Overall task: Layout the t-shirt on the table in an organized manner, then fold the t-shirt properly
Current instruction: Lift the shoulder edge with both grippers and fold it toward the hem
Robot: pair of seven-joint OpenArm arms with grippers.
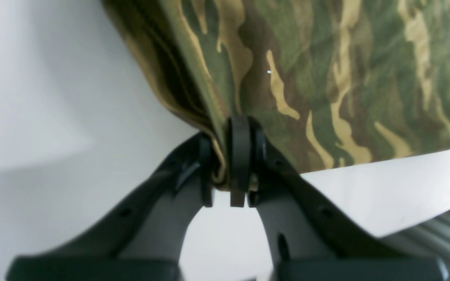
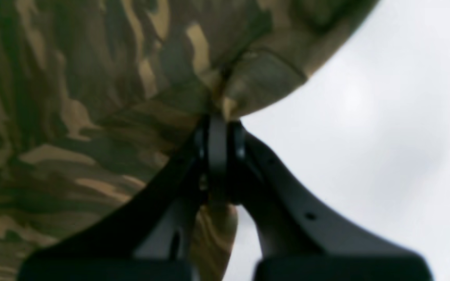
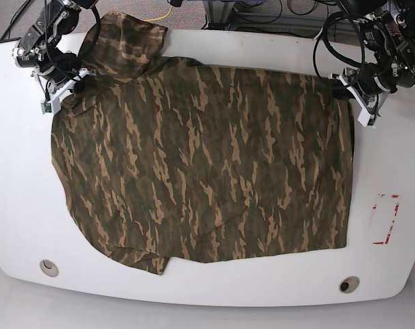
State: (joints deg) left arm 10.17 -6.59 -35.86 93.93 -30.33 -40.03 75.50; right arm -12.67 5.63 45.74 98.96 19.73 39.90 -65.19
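Black jaws of your left hand were clamped on a hem corner of the t-shirt, the cloth running away ahead of the fingertips. Your right hand was likewise closed on a bunched fold near a sleeve. Between both hands the t-shirt's edge was held stretched above the white surface, one sleeve doubled under at the near edge. To lay it out well, you needed even tension, both hands drawing apart together, and low lifts.
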